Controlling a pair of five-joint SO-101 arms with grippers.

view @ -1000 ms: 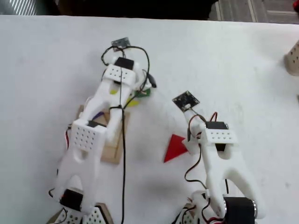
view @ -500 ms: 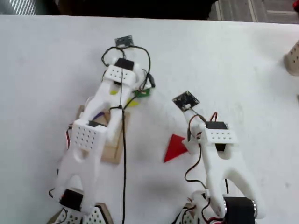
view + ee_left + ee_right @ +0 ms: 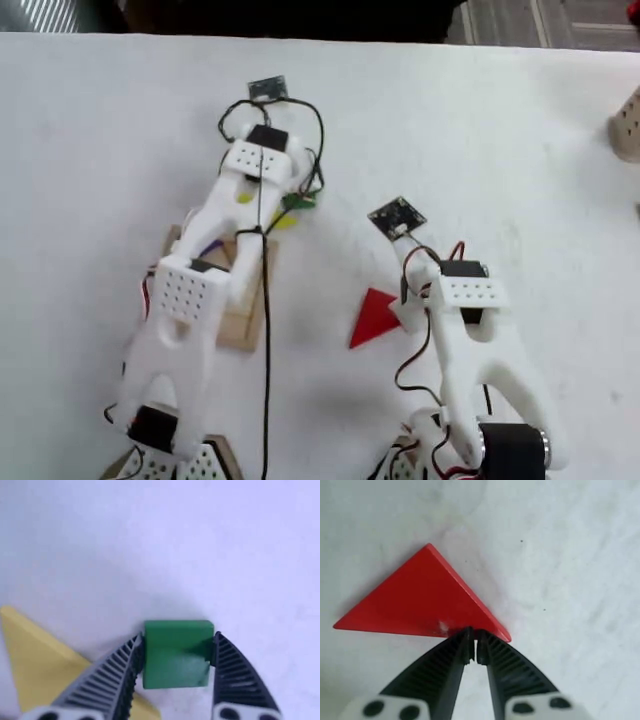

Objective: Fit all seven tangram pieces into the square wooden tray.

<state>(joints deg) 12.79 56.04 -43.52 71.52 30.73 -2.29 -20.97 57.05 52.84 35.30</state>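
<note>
The square wooden tray (image 3: 245,322) lies left of centre in the high view, partly under the left arm. At centre sits a flat red triangle (image 3: 375,318), with the right gripper (image 3: 474,636) pinched together at its edge. Above the tray, the left gripper (image 3: 177,639) clamps a small green square piece (image 3: 176,657) beside a yellow piece (image 3: 30,655).

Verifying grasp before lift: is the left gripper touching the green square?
Touching. Left wrist view: left gripper clamps the green square, fingers against opposite edges, no gap.

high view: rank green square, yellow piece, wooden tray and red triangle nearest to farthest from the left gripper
1. green square, held in the left gripper
2. yellow piece, right beside it
3. wooden tray, under the left arm
4. red triangle, by the right arm
</note>
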